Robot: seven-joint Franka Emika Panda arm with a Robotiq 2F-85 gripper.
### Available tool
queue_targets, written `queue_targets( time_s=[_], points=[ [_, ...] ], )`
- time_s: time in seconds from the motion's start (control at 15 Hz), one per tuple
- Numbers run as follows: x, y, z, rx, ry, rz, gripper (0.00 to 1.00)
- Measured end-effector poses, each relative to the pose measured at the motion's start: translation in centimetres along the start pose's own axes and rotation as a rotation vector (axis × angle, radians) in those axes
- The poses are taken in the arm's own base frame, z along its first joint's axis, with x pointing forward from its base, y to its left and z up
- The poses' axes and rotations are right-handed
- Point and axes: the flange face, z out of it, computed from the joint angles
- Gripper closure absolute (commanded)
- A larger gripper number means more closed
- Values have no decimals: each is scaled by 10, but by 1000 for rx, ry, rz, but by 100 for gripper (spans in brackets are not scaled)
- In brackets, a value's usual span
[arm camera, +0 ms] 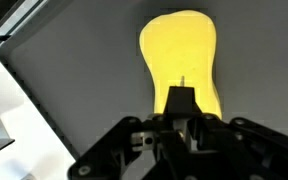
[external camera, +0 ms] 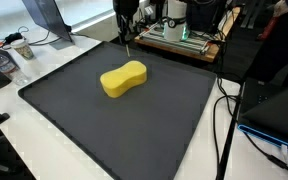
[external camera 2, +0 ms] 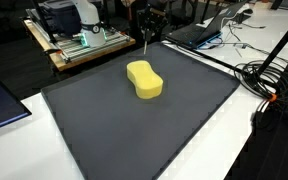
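We find the end effector (external camera: 127,22) over the far edge of the dark mat (external camera: 74,120) on the bench (external camera: 34,140), pressed together on a thin rod (external camera 2: 144,45) (tip pointing down). The yellow sponge (arm camera: 179,50) lies mid-mat, straight ahead, its long axis running directly away from the end effector.

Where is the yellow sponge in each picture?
In an exterior view: yellow sponge just above the middle, slightly left.
In an exterior view: yellow sponge centred, in the upper half.
Wrist view: yellow sponge at the top, right of centre.
Shared landmark: the dark mat beneath it.
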Motion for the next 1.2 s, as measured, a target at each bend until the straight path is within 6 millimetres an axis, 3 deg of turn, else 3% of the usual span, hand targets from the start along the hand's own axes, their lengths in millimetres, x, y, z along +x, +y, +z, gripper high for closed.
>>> queue_targets(
  time_s=[0.27,0.33,0.53,0.87,1.2],
  points=[
    [2,-1,-2,3,4,2,84],
    [2,-1,-2,3,4,2,96],
    [2,-2,2,3,-7,-8,96],
    [9,-6,48,-31,-85,-31,96],
    [30,7,88,2,-123,-29,96]
  ],
)
